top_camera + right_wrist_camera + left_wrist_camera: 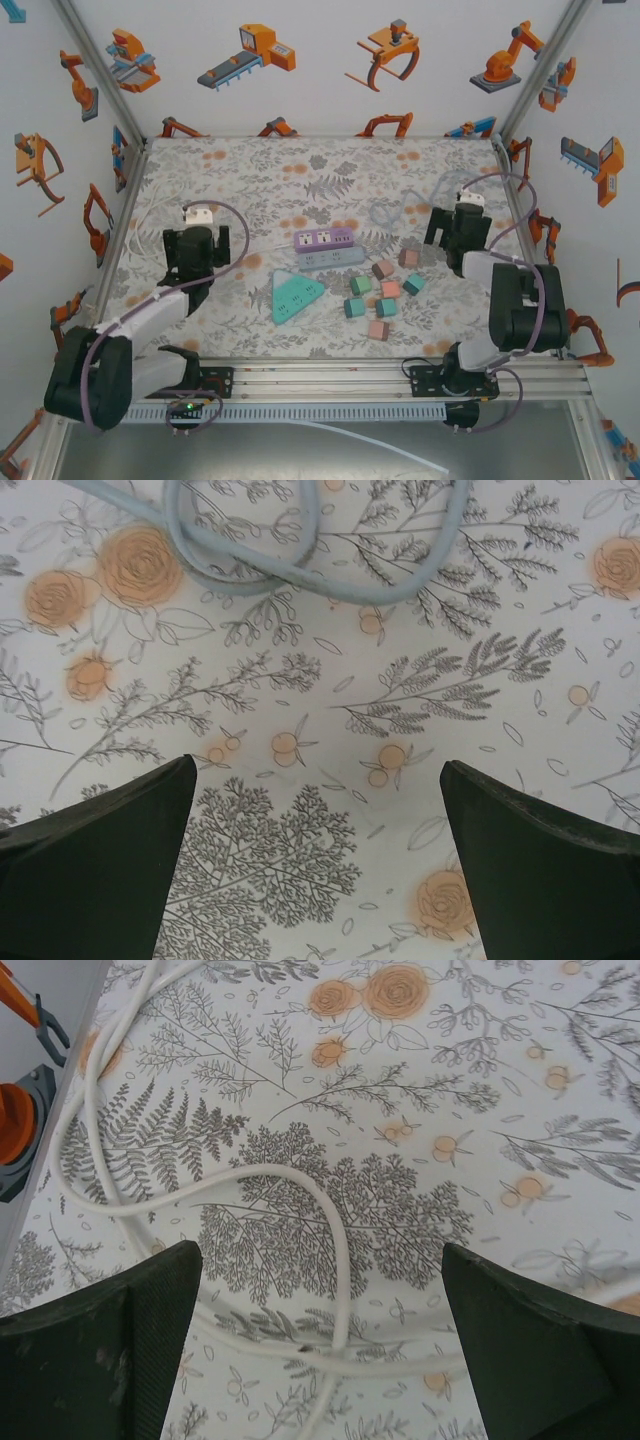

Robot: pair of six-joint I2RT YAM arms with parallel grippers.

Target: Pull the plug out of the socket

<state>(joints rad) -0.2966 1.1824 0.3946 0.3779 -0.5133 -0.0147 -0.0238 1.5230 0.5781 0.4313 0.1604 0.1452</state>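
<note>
Left gripper (320, 1345) wide, empty, above white cable (255, 1170). Right gripper (315, 865) wide, empty, near grey cable (400, 592) on counter (330, 680).

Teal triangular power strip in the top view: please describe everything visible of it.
The teal power strip is a flat triangle with rounded corners, seemingly plastic, with small dark socket holes on its top face. It lies on the floral table near the middle, just nearer the arms than the blue-grey strip; whether they touch is unclear.

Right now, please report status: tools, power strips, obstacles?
Left tool open, over white cable. Right tool open, near grey cable. Power strips mid-table, no tool touching. Small blocks beside them.
</note>
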